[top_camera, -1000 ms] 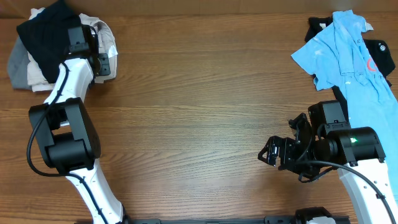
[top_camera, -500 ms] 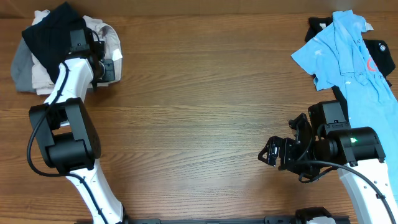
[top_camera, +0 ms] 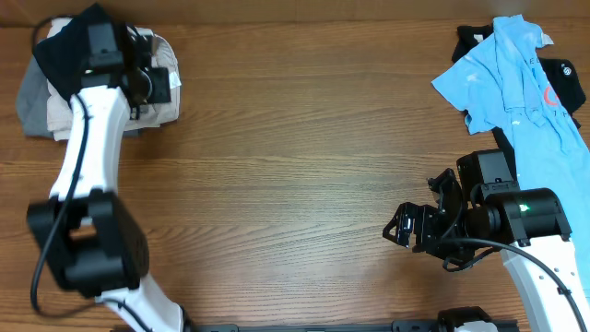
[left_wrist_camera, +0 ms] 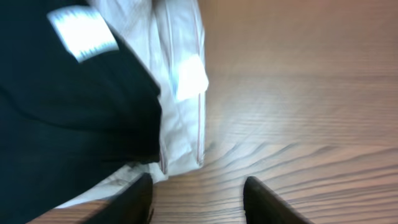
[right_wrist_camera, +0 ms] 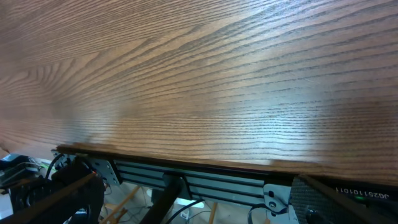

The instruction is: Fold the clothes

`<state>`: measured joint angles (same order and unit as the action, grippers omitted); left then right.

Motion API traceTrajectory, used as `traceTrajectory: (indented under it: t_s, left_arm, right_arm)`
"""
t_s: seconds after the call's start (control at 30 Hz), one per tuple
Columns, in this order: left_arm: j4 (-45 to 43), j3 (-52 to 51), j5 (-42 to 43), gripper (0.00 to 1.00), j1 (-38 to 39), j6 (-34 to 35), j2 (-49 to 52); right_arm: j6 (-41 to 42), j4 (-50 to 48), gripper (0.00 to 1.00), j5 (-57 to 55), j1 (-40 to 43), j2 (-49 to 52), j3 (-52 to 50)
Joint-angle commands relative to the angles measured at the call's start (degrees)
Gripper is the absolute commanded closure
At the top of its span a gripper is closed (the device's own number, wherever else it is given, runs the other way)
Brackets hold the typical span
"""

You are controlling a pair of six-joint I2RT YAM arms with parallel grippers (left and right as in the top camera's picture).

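Observation:
A pile of clothes lies at the table's far left corner. A black shirt [top_camera: 64, 46] with a white neck label [left_wrist_camera: 82, 31] tops it, over white [top_camera: 161, 55] and grey [top_camera: 32, 97] garments. My left gripper [top_camera: 161, 88] is open and empty at the pile's right edge. In the left wrist view its fingers [left_wrist_camera: 200, 200] straddle bare wood beside the white garment [left_wrist_camera: 180, 81] and the black shirt [left_wrist_camera: 68, 118]. A light blue polo [top_camera: 516, 74] lies spread at the far right. My right gripper [top_camera: 406, 229] is open and empty near the front edge [right_wrist_camera: 199, 208].
A black garment with a red print [top_camera: 564, 88] lies under the polo. Wooden table [top_camera: 304, 157] stretches between the two heaps. The right wrist view shows the table's front edge [right_wrist_camera: 186, 163] with frame rails and cables below.
The left arm's elbow has swung left and toward the front, and its wrist has shifted slightly over the pile. The pile shifted a little to the right earlier. The right arm has not moved.

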<state>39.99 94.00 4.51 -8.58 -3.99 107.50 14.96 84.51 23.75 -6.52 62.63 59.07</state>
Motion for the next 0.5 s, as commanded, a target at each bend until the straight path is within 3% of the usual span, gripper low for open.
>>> traceTrajectory:
  t_s: [0.0,0.03,0.2,0.47]
  left_arm:
    - [-1.84,0.35,1.75,0.88,0.37,1.81,-6.78]
    - [-3.21,0.35,0.63,0.96,0.35,2.56,-7.69]
    - [-10.69,0.35,-13.44,0.96,0.24,6.78,-8.59]
    - [-26.86,0.35,-19.63,0.96,-1.73,-0.74,-2.58]
  right_arm:
    - [-0.22,-0.2,0.0,-0.17,-0.28,-0.09,0.02]
    - [-0.24,-0.2,0.0,-0.17,-0.28,-0.09,0.02]
    - [-0.46,-0.2,0.0,-0.2,-0.28,-0.09,0.02]
    - [-0.42,-0.66,0.0,-0.2,-0.28,-0.09,0.0]
